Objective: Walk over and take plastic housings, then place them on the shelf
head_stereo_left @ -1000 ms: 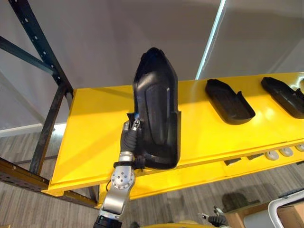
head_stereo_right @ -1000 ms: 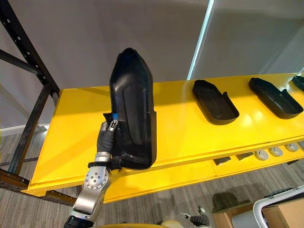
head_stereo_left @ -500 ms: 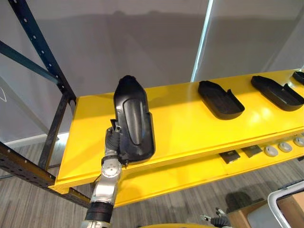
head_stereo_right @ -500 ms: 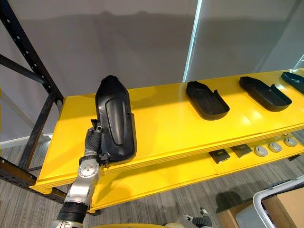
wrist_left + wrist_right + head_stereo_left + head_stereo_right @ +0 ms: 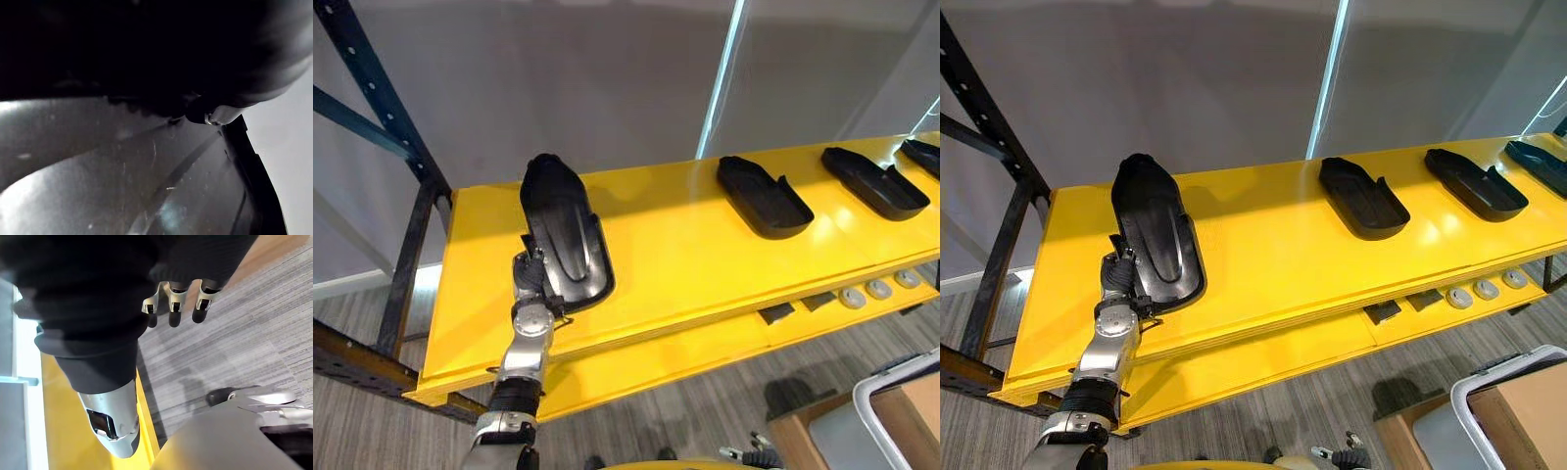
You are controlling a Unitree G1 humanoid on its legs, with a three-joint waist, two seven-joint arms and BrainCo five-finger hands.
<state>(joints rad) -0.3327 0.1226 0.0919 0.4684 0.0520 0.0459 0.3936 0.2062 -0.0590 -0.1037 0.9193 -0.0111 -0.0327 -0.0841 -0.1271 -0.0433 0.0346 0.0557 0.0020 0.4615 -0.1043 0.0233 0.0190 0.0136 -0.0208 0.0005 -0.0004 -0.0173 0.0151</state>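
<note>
2 eyes above shelf, wrists close

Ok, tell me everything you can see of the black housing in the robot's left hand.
The black housing is a long, glossy, plastic-looking shell, rounded at its far end, with a raised middle rib. It lies lengthwise at the left end of the yellow shelf; whether it rests there is unclear. The left hand grips its near left edge.

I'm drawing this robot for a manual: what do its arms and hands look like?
The left arm is silver-grey, with a round joint and a black ribbed cuff. The left hand and right hand wear dark ribbed covers; the right's fingers are silver with dark tips.
</note>
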